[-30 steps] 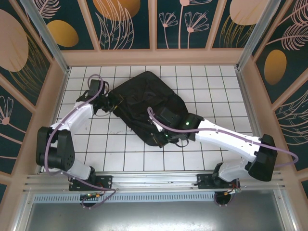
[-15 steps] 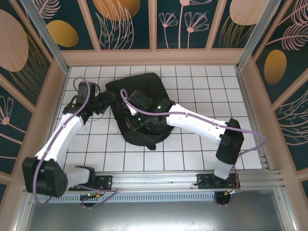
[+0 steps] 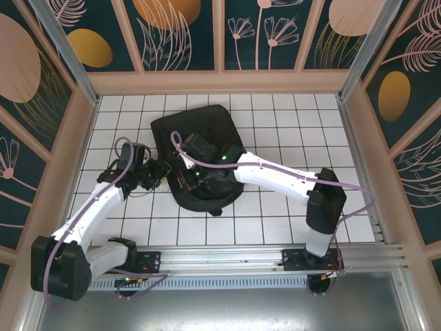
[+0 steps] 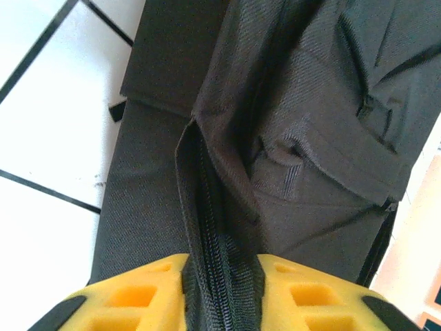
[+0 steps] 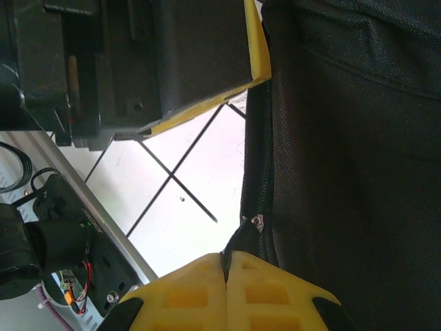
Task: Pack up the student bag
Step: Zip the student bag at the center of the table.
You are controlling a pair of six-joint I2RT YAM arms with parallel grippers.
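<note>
The student bag is a large black fabric backpack lying flat at the middle of the tiled floor. At the bag's left edge, my left gripper is part open around a raised fold of fabric carrying a zipper track, which runs between the yellow fingers. My right gripper reaches across the bag to the same edge. Its yellow pads are shut on the zipper pull tab, just below the metal slider. The left gripper's body hangs close beside the right one.
White tiled floor surrounds the bag, with free room to the right and back. Wooden walls with patterned panels enclose the cell. The metal rail with the arm bases runs along the near edge.
The right arm swung left across the bag and the bag slid left. In the last half second the left gripper moved nearer and right, toward the bag's lower left edge.
</note>
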